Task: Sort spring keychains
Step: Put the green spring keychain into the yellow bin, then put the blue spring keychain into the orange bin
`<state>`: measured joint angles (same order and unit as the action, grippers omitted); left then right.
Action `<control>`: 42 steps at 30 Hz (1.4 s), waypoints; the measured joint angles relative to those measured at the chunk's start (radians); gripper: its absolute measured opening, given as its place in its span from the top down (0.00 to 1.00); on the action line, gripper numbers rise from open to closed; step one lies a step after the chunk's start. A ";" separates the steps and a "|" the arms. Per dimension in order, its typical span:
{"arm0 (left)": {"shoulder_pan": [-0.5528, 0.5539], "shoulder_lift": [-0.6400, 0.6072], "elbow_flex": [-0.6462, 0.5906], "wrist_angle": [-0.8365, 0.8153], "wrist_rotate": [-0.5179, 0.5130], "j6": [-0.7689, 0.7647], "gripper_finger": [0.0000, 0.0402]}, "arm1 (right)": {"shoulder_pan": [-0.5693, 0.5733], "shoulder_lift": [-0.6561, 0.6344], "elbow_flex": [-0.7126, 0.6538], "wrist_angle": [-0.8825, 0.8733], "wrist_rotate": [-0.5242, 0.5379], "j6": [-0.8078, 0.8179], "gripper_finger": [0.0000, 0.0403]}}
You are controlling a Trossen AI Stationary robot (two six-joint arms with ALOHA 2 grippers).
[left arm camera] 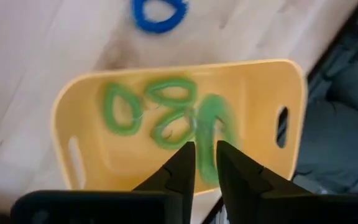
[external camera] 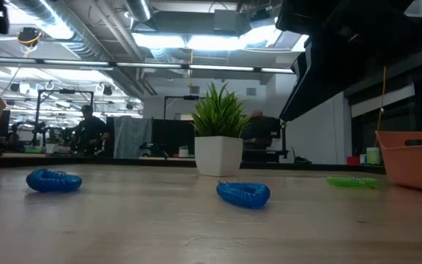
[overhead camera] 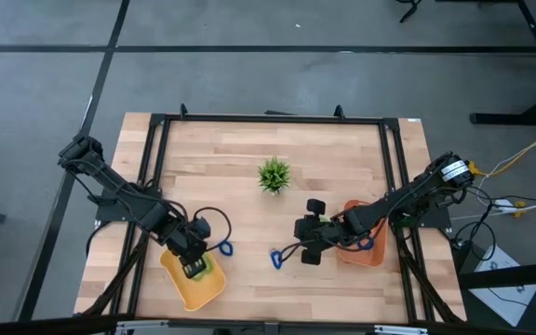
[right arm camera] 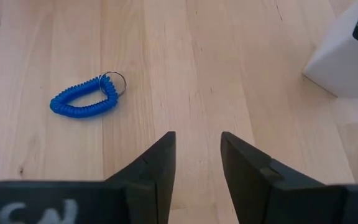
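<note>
Two blue spring keychains lie flat on the table: one (overhead camera: 223, 247) (external camera: 53, 180) beside the yellow tray (overhead camera: 214, 290), and one (overhead camera: 275, 258) (right arm camera: 82, 99) with a metal ring, just ahead of my right gripper (overhead camera: 303, 249) (right arm camera: 197, 155), which is open and clear of it. A green keychain (external camera: 352, 181) lies near the orange tray (overhead camera: 356, 256) (external camera: 412, 158). My left gripper (overhead camera: 196, 270) (left arm camera: 205, 165) hovers over the yellow tray (left arm camera: 253, 81), shut on a green keychain (left arm camera: 210, 124). Three more green ones (left arm camera: 120, 109) lie in that tray. My left gripper pinches a green spring keychain between its two fingers (left arm camera: 185, 165), coming from above and pointing down into the yellow tray. The coil (left arm camera: 207, 149) shows in the narrow gap and reaches out past the fingertips over the tray floor. Whether it touches the floor, I cannot tell.
A small spiky plant in a white pot (overhead camera: 274, 174) (external camera: 218, 139) (right arm camera: 347, 62) stands mid-table, beyond the right gripper. Something blue (overhead camera: 368, 244) shows in the orange tray. A black frame (overhead camera: 156, 149) runs around the tabletop. Bare wood lies between the trays and the plant.
</note>
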<state>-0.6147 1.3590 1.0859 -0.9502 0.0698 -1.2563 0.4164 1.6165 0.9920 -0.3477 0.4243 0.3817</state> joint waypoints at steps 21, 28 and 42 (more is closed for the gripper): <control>-0.017 0.000 0.000 -0.037 -0.253 0.022 0.73 | -0.002 0.000 0.000 0.000 -0.007 -0.027 0.68; 0.025 0.000 0.000 0.042 -0.359 0.126 0.74 | -0.008 0.000 0.000 0.014 -0.007 -0.047 0.68; 0.156 0.012 0.000 0.304 -0.400 0.313 0.74 | -0.008 0.000 0.000 0.014 -0.071 -0.013 0.68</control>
<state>-0.4591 1.3708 1.0863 -0.6466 -0.3302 -0.9429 0.4088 1.6165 0.9924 -0.3335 0.3533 0.3683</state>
